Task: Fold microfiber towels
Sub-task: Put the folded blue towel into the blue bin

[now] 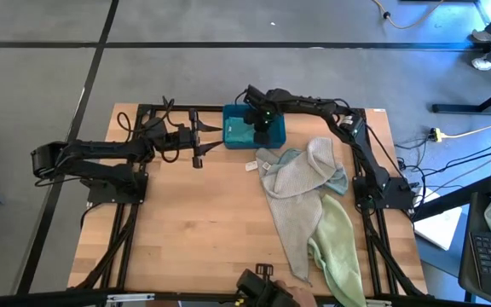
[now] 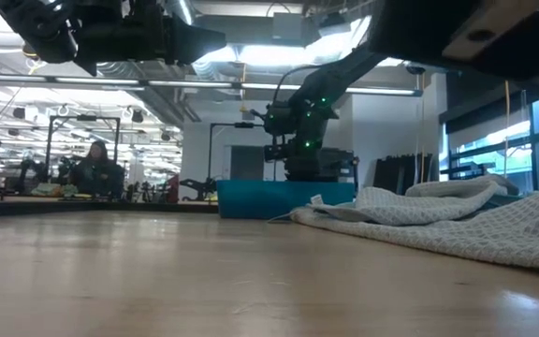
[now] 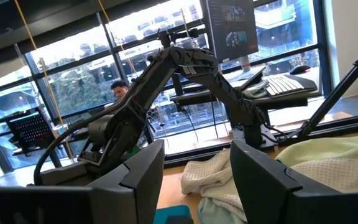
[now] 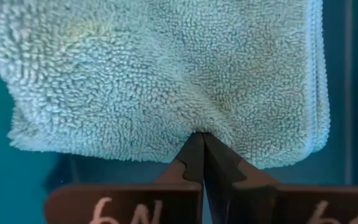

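From above: right gripper (image 1: 262,125) over bin (image 1: 239,128) at table's (image 1: 194,230) far edge; left gripper (image 1: 214,128) just beside bin, fingers apart, empty; grey towel (image 1: 297,183) and green towel (image 1: 339,247) heaped on table's right side. Right wrist: fingers together, pinching pale blue towel (image 4: 166,68) inside bin.

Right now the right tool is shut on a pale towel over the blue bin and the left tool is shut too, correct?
Not quite. The left tool is open: the left wrist view shows a clear gap between its fingers. The rest stands: the right tool is shut on the pale towel over the blue bin.
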Controlling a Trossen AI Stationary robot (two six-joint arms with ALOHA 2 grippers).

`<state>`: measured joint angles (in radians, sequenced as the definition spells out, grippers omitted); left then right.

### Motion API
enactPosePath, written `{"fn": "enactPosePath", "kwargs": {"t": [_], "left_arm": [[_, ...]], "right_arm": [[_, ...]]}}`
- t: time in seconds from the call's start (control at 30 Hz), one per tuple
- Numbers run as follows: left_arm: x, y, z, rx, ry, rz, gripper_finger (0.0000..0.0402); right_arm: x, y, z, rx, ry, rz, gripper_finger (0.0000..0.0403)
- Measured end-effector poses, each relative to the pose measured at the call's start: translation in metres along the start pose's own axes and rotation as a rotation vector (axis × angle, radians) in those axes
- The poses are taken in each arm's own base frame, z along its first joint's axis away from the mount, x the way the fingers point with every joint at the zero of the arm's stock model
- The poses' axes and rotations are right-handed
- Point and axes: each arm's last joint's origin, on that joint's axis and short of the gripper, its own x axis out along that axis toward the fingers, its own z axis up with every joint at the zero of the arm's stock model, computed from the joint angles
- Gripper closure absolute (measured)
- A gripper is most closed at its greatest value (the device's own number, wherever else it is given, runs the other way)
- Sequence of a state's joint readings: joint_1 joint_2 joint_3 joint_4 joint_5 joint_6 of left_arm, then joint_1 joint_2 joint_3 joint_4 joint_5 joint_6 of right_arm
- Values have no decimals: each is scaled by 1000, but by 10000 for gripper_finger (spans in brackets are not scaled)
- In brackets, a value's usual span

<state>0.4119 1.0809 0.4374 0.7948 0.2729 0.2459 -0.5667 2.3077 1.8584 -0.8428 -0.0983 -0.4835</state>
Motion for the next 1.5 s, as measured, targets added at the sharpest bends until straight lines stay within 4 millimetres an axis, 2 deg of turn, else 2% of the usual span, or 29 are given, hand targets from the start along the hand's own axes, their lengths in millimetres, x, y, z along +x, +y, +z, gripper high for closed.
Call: {"fn": "enactPosePath", "kwargs": {"t": [0.3, 0.67, 1.0, 1.23, 1.5], "left_arm": [[0, 0, 0, -3, 1, -1, 225], [0, 0, 0, 0, 2, -1, 225], [0, 0, -2, 13, 24, 8, 225], [0, 0, -3, 16, 33, 19, 225], [0, 0, -3, 14, 33, 19, 225]], "right_arm": [[0, 0, 1, -21, -13, 2, 401], [-2, -17, -5, 8, -54, -1, 401], [-1, -21, -5, 17, -77, 12, 401], [-1, -24, -8, 26, -27, -48, 401], [-3, -22, -15, 44, 35, -5, 399]]}}
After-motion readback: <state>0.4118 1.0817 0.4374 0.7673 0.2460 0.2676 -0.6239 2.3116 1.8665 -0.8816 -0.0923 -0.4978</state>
